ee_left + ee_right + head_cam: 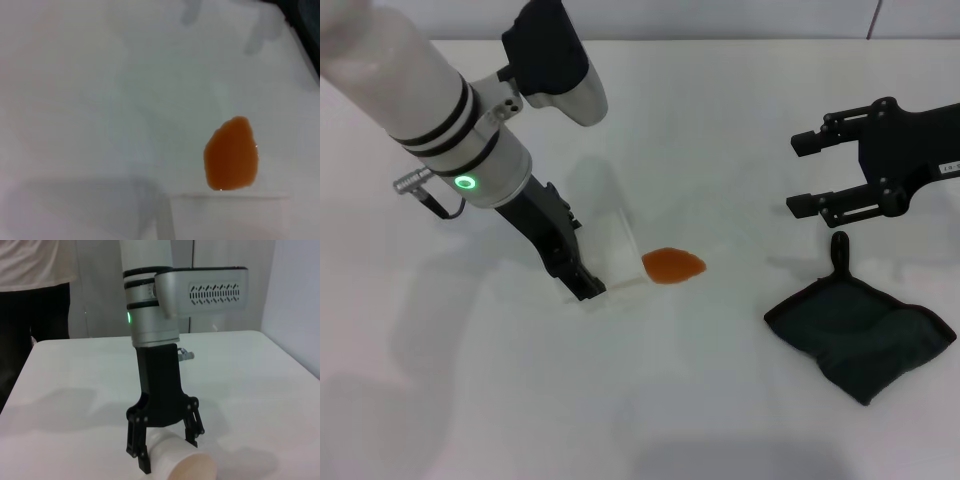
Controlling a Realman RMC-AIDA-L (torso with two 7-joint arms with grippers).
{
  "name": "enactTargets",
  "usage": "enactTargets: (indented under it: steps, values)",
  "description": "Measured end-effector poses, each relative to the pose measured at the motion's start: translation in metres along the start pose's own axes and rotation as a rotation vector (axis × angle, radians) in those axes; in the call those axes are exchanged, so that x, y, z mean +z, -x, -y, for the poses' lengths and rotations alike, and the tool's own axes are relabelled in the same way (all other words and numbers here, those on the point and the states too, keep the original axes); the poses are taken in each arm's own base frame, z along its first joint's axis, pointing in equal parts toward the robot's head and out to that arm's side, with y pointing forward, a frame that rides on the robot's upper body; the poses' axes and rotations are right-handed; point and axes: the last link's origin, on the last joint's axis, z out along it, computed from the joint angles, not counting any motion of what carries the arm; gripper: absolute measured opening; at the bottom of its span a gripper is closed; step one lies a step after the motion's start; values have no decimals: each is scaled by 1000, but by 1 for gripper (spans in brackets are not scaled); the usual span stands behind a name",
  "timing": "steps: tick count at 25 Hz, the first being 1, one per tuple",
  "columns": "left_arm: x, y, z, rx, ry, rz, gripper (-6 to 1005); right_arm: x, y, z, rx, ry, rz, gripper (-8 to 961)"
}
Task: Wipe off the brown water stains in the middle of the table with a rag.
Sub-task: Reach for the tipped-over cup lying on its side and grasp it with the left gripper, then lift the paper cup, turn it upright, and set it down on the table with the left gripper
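The brown water stains are one orange-brown blot (672,265) on the white table (720,110), also seen in the left wrist view (231,155). My left gripper (600,265) is open around a white paper cup (617,245) that lies tilted just left of the blot, its mouth toward it. The right wrist view shows that gripper (170,452) open around the cup (182,462). The dark green-black rag (862,335) lies crumpled at the right, its loop (838,246) pointing away. My right gripper (808,175) hovers open above the rag's far side, holding nothing.
The cup's rim (230,207) lies close beside the blot in the left wrist view. A person in dark trousers (35,305) stands beyond the table's far edge. Bare tabletop lies between the blot and the rag.
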Motion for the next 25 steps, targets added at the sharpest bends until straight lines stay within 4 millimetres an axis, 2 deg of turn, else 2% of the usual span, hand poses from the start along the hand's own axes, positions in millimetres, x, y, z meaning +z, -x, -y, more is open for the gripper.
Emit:
enactTargets:
  steps: [19,22,25]
  values:
    - [9,11,-4,1,11,-31,827,2,1,-1,-1,6,2,713]
    - [8,14,-6,4,9,-66,739,2,1,-1,-2,9,3,713]
    - [-1,16,-8,-2,-19,-178,669,2,1,-1,-1,10,4,712]
